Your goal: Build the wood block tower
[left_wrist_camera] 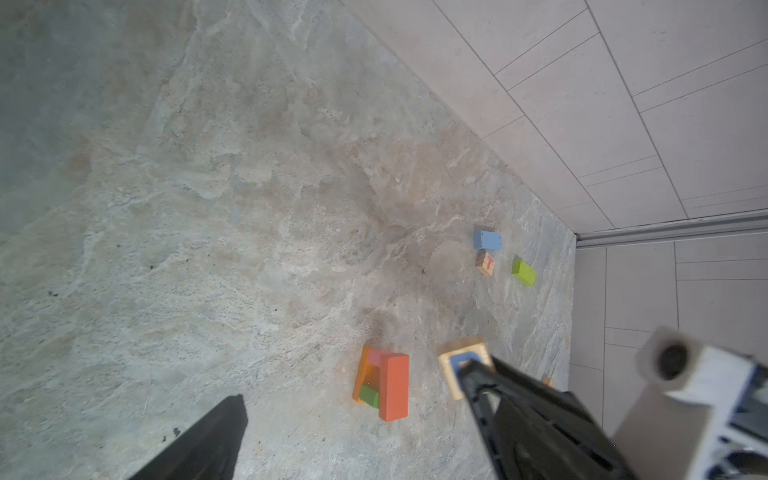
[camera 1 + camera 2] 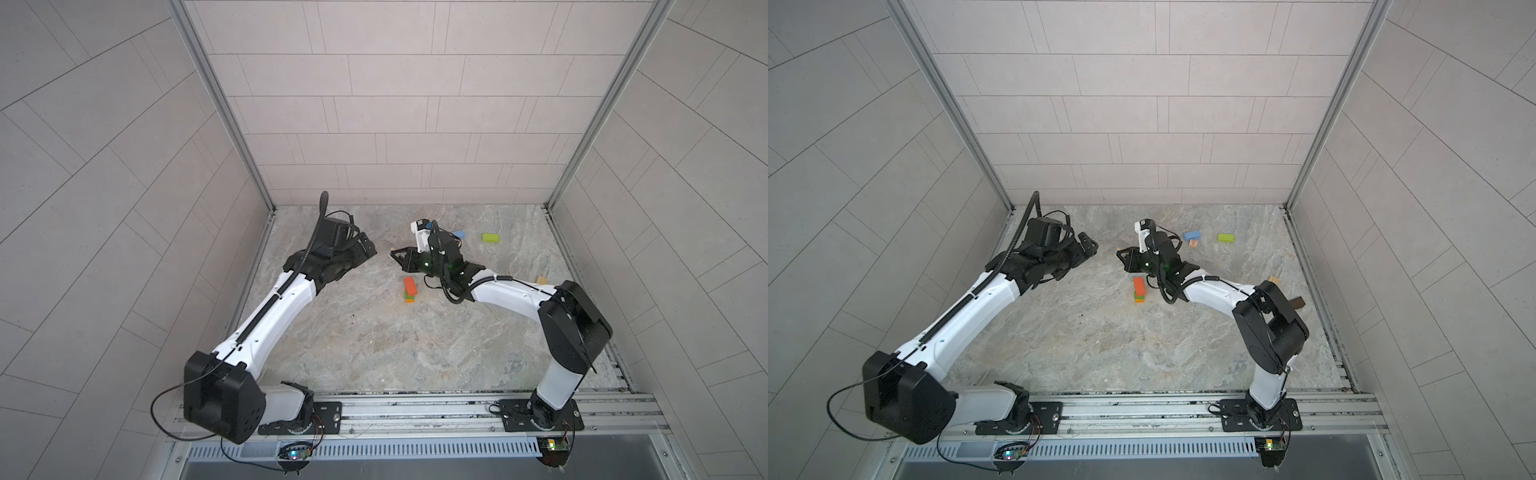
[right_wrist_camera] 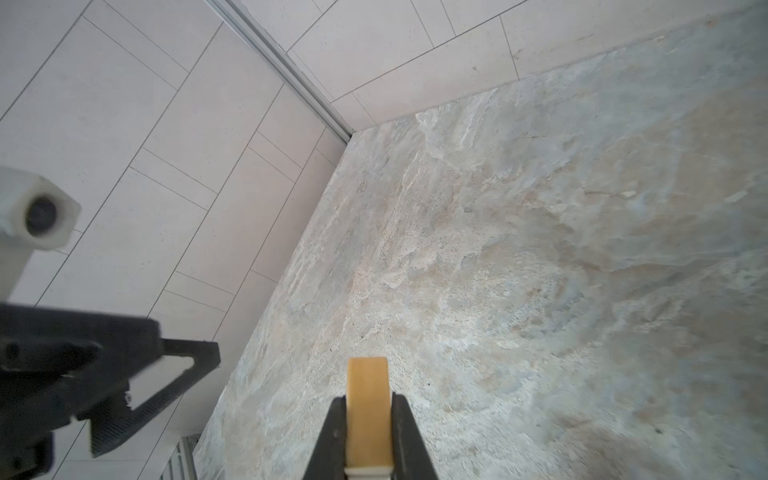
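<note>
The right tool (image 2: 394, 252) is pinching a tan lettered cube (image 3: 369, 395) between its jaws and hovering opposite the left tool (image 2: 370, 249), whose jaws are standing spread and empty. The tower (image 2: 410, 289) is sitting on the table (image 2: 374, 332) just beside the right tool, on its base-ward side. It is only a low stack so far, with an orange brick topping green and orange ones. Behind the right tool's wrist, a blue brick (image 2: 1192, 235), a T cube (image 2: 1193, 244) and a lime brick (image 2: 1225, 237) are lying loose, so most of the building looks yet to be done.
</note>
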You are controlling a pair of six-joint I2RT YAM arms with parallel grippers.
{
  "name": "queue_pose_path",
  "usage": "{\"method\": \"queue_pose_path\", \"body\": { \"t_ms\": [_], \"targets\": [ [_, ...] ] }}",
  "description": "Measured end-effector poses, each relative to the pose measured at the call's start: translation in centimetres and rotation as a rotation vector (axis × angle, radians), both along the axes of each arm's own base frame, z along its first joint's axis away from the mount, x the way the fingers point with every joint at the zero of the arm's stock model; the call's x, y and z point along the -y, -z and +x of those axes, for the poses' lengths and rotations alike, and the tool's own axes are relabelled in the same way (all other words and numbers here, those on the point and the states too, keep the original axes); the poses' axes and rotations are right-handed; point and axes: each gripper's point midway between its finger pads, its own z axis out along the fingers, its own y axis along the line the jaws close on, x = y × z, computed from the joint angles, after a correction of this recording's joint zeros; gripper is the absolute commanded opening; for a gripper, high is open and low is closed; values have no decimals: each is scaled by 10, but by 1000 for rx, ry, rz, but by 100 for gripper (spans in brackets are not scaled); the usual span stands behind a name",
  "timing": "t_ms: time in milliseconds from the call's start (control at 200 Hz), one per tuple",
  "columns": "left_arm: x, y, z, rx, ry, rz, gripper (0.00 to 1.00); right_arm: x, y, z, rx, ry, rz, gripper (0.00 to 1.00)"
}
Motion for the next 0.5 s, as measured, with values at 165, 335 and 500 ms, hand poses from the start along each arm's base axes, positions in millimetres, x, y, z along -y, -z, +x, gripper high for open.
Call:
{"method": "queue_pose_path", "body": {
  "t_ms": [165, 335, 500],
  "targets": [
    [-10, 49, -25, -84, -4, 35, 100, 28, -6, -4, -93, -72, -207, 1],
    [-20, 91, -51, -157, -8, 77, 100, 44, -14, -20, -166, -139, -377, 1],
    [-26, 107, -66, -152, -9, 99, 100, 54, -6, -26, -251, -190, -546, 0]
  ]
}}
